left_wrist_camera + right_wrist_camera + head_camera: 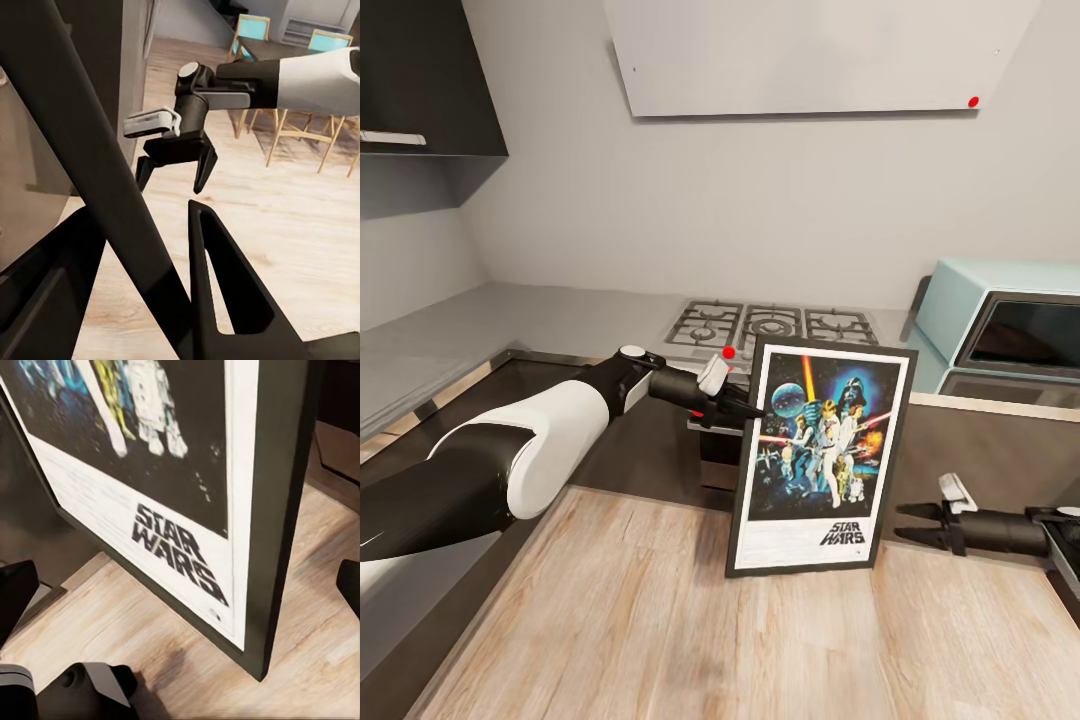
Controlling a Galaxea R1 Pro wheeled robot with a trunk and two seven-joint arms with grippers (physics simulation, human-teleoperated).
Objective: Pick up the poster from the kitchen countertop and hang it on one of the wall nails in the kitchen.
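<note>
The Star Wars poster (822, 458) hangs upright, slightly tilted, in front of the dark cabinet fronts and over the wooden floor. My left gripper (745, 408) is shut on its left frame edge near the top. In the left wrist view that edge is a dark bar (112, 187) running between my fingers. To the poster's right, level with its lower part and apart from it, my right gripper (907, 524) is open; its wrist view faces the logo corner (176, 551). Behind lies the pale-grey countertop (560, 315) with the steel hob (770, 325).
A pale wall panel (810, 50) hangs above the hob with a red dot (973, 101) at its lower right corner. A teal oven (1010, 320) stands on the counter at right. A dark upper cabinet (420, 80) is at left. Chairs (300, 127) stand to my right.
</note>
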